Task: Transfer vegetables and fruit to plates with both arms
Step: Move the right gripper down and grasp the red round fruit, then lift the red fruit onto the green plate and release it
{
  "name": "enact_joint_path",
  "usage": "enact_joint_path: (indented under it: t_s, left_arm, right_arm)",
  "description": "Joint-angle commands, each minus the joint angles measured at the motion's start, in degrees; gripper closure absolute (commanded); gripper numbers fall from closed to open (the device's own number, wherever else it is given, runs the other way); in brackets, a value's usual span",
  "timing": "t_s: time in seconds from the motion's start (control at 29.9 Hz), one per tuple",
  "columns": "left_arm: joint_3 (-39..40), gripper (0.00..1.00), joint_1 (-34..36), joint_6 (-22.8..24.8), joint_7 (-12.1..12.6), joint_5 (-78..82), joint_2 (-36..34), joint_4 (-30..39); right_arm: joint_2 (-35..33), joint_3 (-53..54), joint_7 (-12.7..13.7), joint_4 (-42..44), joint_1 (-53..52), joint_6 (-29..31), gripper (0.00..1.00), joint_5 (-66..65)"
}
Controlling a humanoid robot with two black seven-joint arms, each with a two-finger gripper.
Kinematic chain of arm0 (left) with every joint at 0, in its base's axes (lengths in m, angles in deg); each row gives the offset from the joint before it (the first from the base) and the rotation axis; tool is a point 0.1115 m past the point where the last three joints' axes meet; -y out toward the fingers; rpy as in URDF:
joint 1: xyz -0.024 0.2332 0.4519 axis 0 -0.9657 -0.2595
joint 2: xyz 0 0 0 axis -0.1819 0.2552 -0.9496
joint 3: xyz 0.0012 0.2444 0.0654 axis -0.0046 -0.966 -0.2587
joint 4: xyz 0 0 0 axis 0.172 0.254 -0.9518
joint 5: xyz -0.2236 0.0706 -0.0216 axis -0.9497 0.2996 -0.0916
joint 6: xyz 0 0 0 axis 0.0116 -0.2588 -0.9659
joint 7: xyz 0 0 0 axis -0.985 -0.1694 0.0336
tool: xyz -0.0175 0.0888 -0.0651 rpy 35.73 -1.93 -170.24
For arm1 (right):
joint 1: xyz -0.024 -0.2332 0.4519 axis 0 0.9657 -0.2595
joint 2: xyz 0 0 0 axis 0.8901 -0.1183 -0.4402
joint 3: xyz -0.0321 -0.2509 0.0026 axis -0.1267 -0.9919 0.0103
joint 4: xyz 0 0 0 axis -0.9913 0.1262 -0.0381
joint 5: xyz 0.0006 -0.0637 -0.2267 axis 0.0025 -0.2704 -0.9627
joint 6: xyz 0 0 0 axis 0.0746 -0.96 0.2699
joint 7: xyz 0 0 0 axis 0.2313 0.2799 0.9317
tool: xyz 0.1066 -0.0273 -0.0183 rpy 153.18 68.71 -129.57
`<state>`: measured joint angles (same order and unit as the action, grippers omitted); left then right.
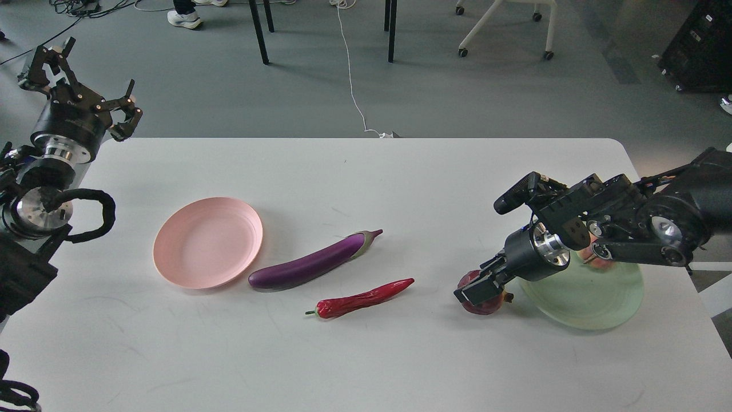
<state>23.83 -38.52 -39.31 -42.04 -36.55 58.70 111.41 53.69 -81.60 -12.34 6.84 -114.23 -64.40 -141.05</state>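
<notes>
- Now the right gripper (477, 289), lower right of the frame, sits on the pomegranate (483, 303) beside the green plate (595, 297); whether it grips, I cannot tell.
- Left gripper (86, 77), upper left, spread and empty.
- Pomegranate seems hard, heavy, round: grasp across its middle.

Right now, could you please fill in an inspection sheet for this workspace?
Surface: white rounded table, faint scuffs.
Job's things: pale pink ridged plate bare; long glossy purple eggplant beside it; wrinkled red chili pepper nearer me; dark red pomegranate by the larger pale green plate; pinkish fruit mostly hidden behind my right arm.
Clutter: nothing seen.
Grippers: left gripper open, raised off the table's corner; right gripper at the pomegranate, grip unclear.
Cables: white cord on the floor.
Surroundings: grey floor, chair legs, someone's white shoe.
</notes>
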Motion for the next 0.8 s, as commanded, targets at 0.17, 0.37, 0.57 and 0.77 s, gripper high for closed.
enact_joint_path:
  t_s: [0.17, 0.37, 0.57, 0.77]
  left_arm:
    - [0.0, 0.02, -0.31, 0.15, -0.07, 0.01, -0.52, -0.35]
    - [0.0, 0.02, -0.31, 0.41, 0.02, 0.01, -0.69, -0.35]
    - [-0.09, 0.02, -0.4, 0.68, 0.19, 0.09, -2.01, 0.18]
    - [-0.09, 0.02, -0.4, 1.03, 0.11, 0.18, -2.01, 0.18]
  right_arm:
    - [1.28, -1.46, 0.01, 0.53, -1.39, -0.17, 0.55, -0.03]
    - [-3.28, 1.53, 0.01, 0.18, -6.74, -0.09, 0.56, 0.24]
    - [-9.88, -3.21, 0.09, 0.27, -7.28, 0.0, 0.52, -9.59]
    - [-14.1, -3.65, 0.53, 0.44, -2.8, -0.09, 0.42, -12.33]
